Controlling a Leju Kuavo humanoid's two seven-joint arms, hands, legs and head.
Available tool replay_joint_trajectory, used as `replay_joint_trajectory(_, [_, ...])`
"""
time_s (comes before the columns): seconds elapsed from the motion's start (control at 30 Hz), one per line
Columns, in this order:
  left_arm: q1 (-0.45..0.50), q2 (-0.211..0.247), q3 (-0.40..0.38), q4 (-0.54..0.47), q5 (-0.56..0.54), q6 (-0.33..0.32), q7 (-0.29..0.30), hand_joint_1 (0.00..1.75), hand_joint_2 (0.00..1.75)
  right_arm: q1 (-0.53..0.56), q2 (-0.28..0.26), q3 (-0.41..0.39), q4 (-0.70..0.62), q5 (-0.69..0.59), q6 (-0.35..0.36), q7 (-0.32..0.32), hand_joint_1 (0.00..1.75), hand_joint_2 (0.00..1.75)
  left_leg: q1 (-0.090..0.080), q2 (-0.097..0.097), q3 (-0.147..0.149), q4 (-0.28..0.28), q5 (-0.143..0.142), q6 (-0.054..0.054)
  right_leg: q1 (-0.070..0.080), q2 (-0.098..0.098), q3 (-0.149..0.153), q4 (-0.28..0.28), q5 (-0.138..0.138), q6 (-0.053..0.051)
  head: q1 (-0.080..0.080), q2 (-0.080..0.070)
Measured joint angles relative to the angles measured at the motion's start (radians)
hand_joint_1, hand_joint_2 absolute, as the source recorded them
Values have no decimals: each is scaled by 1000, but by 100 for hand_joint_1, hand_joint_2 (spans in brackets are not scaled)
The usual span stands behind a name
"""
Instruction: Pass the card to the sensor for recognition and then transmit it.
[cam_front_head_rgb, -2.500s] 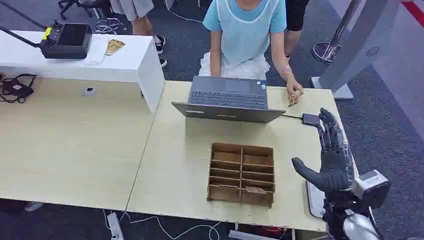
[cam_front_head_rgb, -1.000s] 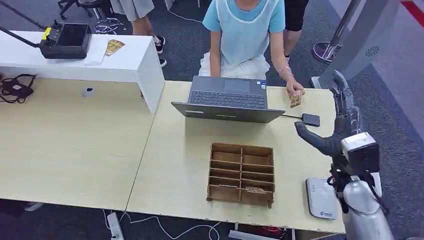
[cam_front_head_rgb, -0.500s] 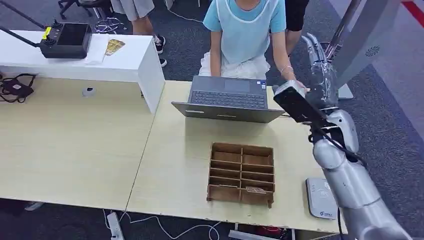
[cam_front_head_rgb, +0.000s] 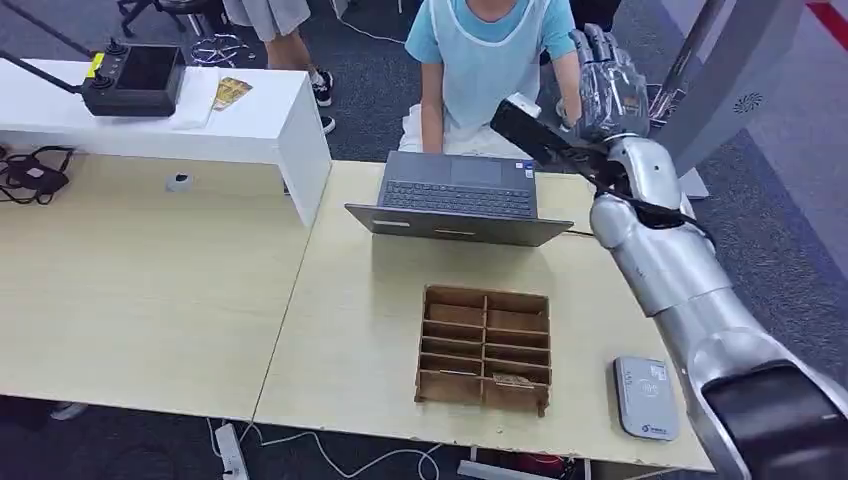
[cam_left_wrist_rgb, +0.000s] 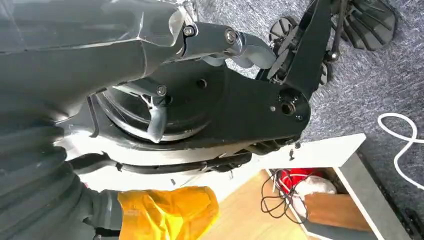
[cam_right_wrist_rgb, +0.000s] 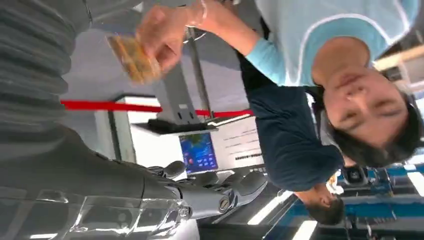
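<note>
Now raised beyond the laptop (cam_front_head_rgb: 455, 197): right hand (cam_front_head_rgb: 606, 85), fingers extended, holding nothing. Card (cam_right_wrist_rgb: 133, 57) pinched in the person's hand (cam_right_wrist_rgb: 162, 32), just beside it. Risk: closing off-target, dropping it short of the card reader (cam_front_head_rgb: 645, 398).

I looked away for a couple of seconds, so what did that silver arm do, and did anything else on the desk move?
The right robot hand rose from low beside the card reader and swung forward, up toward the person's hand, which lifted the card it was already holding. The robot hand is open and has not taken the card. The laptop, wooden tray and reader stayed put.
</note>
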Motion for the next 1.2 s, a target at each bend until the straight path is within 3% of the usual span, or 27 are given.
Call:
replay_joint_trajectory(0.47, [-45, -10, -3, 0, 0, -17, 8, 0, 175, -94, 23, 48, 231, 55, 21, 23, 0, 175, -1, -2, 0, 0, 0, 0, -1, -2, 1, 0, 0, 0, 0, 0])
replay_joint_trajectory(0.5, [-46, -11, -3, 0, 0, -17, 7, 0, 175, -96, 23, 50, 242, 65, 21, 22, 148, 175, -1, -1, 0, 0, 0, 0, -1, -2, 1, 0, 0, 0, 1, 0])
replay_joint_trajectory(0.53, [-46, -11, -3, 0, 0, -17, 8, 0, 175, -98, 23, 50, 250, 74, 21, 21, 175, 175, -1, -1, 0, 0, 0, 0, -1, -2, 1, 0, 0, 0, 0, 0])
replay_joint_trajectory(1.2, [-46, -11, -3, 0, 0, -17, 8, 0, 175, -106, 9, 51, 325, 82, -15, 2, 175, 175, -1, -1, 0, 0, 0, 0, -1, -2, 0, 0, 0, 0, 0, 0])
